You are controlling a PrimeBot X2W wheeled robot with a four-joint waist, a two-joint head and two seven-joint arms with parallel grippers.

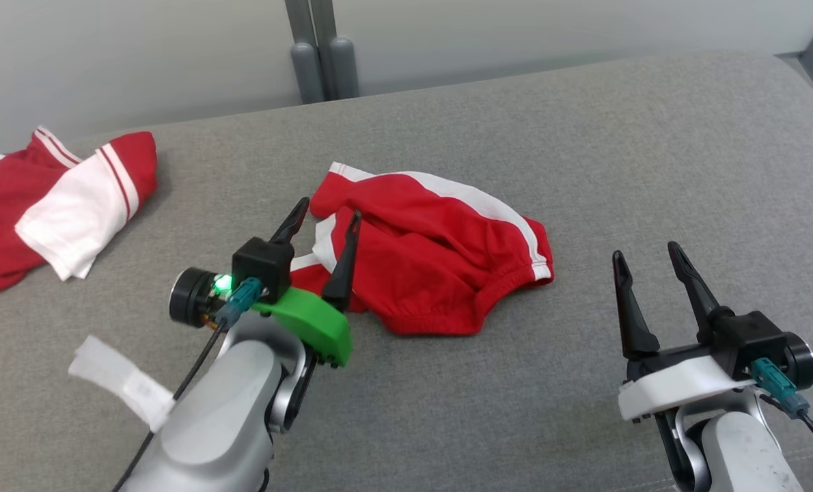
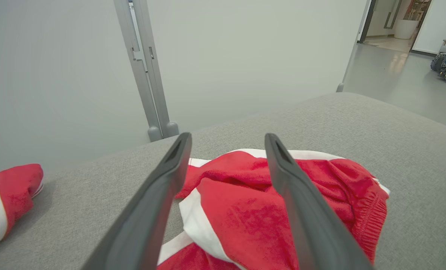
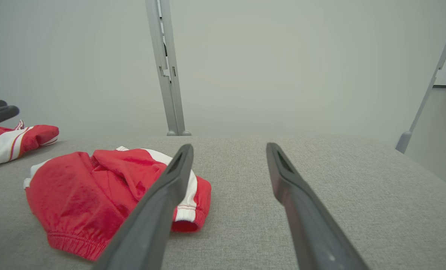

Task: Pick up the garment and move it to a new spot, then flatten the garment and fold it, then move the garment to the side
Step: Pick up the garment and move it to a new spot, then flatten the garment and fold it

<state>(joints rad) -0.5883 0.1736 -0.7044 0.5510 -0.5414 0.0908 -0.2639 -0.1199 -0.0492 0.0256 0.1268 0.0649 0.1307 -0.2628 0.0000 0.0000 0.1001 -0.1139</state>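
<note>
left gripper (image 1: 331,207), right gripper (image 1: 645,250) spread; two garments (image 1: 441,253) (image 1: 44,205)

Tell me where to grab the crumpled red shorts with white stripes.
Probably pinch the raised white-striped fold at the left edge of the crumpled red shorts, from above; the cloth bunches up there, right at the open left gripper.
</note>
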